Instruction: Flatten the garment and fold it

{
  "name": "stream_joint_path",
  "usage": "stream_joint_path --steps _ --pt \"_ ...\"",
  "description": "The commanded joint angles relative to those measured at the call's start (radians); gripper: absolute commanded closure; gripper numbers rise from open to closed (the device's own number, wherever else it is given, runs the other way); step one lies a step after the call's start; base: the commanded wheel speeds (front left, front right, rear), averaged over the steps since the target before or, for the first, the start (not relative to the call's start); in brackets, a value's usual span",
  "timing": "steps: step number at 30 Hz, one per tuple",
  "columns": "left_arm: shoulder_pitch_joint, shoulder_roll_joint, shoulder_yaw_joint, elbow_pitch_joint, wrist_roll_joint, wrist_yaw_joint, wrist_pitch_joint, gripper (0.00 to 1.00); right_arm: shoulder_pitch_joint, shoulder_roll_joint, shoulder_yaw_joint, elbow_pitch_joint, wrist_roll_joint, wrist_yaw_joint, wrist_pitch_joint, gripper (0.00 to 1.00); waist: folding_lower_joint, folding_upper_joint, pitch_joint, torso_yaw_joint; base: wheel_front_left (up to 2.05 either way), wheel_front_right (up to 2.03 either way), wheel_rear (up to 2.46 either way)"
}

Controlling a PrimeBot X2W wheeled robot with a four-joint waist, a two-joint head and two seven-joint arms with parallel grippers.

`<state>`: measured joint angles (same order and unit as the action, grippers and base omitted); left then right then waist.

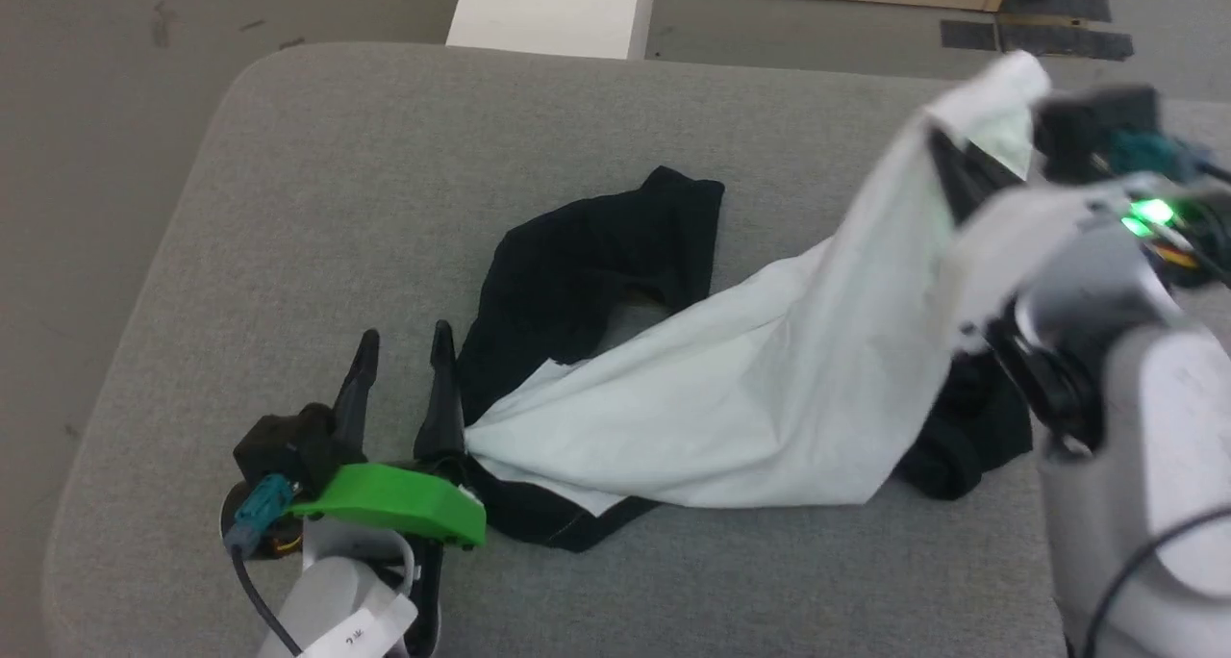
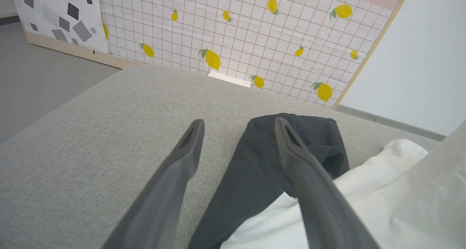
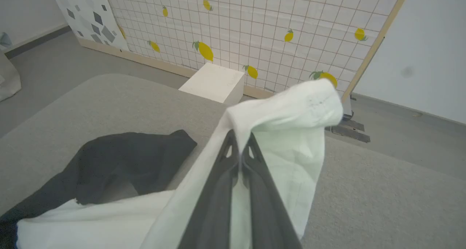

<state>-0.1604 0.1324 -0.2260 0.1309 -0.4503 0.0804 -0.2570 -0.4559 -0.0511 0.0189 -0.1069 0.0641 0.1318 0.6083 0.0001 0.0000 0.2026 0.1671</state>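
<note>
The garment (image 1: pixel 750 389) lies on the grey padded surface (image 1: pixel 337 158), its white body stretched from lower left up to the right. One black sleeve (image 1: pixel 596 264) is bunched at the middle and another black part (image 1: pixel 962 437) lies on the surface at the right. My right gripper (image 1: pixel 947 158) is shut on a white edge of the garment (image 3: pixel 291 110) and holds it raised above the surface, with fabric draped over the fingertips (image 3: pixel 233 150). My left gripper (image 1: pixel 399 350) stands open at the lower left, its fingers empty and raised clear of the garment.
A white box (image 1: pixel 553 9) stands on the floor beyond the far edge. Behind it is a lemon-patterned grid panel (image 2: pixel 255 30). Black tape marks (image 1: pixel 1034 33) lie on the floor at the far right. The surface's rounded corner (image 1: pixel 260 71) is at the far left.
</note>
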Motion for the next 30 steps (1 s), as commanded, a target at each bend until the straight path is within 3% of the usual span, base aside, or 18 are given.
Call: stream_joint_path --steps 1,7,11,12,13,18,24,30 --pt "-0.02 -0.011 0.003 0.004 0.014 -0.009 -0.005 0.0 -0.064 0.001 0.044 0.056 0.001 -0.001 -0.001 1.0 -0.0001 0.0 0.023 0.026 0.0 0.0 0.0" --pt "-0.041 -0.045 0.008 0.017 0.023 -0.037 -0.005 0.0 -0.257 -0.002 0.204 0.37 0.04 -0.001 -0.026 1.0 -0.0001 0.0 0.074 0.073 0.0 0.0 0.0" --pt "-0.052 -0.06 0.015 0.028 0.029 -0.051 -0.005 0.0 -0.309 -0.01 0.226 0.577 0.074 -0.001 -0.021 1.0 -0.0001 0.0 0.097 0.088 0.0 0.0 0.0" --pt "-0.054 -0.063 0.016 0.029 0.031 -0.053 -0.005 0.0 -0.314 -0.013 0.223 0.608 0.08 -0.001 -0.025 0.54 -0.0001 0.0 0.101 0.09 0.0 0.0 0.0" --pt "-0.055 -0.066 0.019 0.032 0.033 -0.056 -0.005 0.0 -0.317 -0.017 0.218 0.642 0.087 -0.001 -0.027 0.0 -0.0001 0.0 0.102 0.09 0.0 0.0 0.0" --pt "-0.045 -0.073 0.035 0.043 0.044 -0.064 -0.005 0.0 -0.281 -0.044 0.176 0.63 0.121 -0.001 -0.152 0.0 -0.0001 0.0 0.082 0.064 0.0 0.0 0.0" --pt "-0.016 -0.075 0.057 0.049 0.063 -0.074 -0.005 0.0 -0.039 -0.081 0.095 0.381 0.115 -0.001 -0.367 0.0 -0.0001 0.0 0.017 0.011 0.0 0.0 0.0" --pt "0.002 -0.076 0.078 0.036 0.079 -0.08 -0.005 0.0 0.277 -0.06 0.04 0.166 0.096 -0.001 -0.437 0.0 -0.0001 0.0 -0.016 -0.031 0.0 0.0 0.0"
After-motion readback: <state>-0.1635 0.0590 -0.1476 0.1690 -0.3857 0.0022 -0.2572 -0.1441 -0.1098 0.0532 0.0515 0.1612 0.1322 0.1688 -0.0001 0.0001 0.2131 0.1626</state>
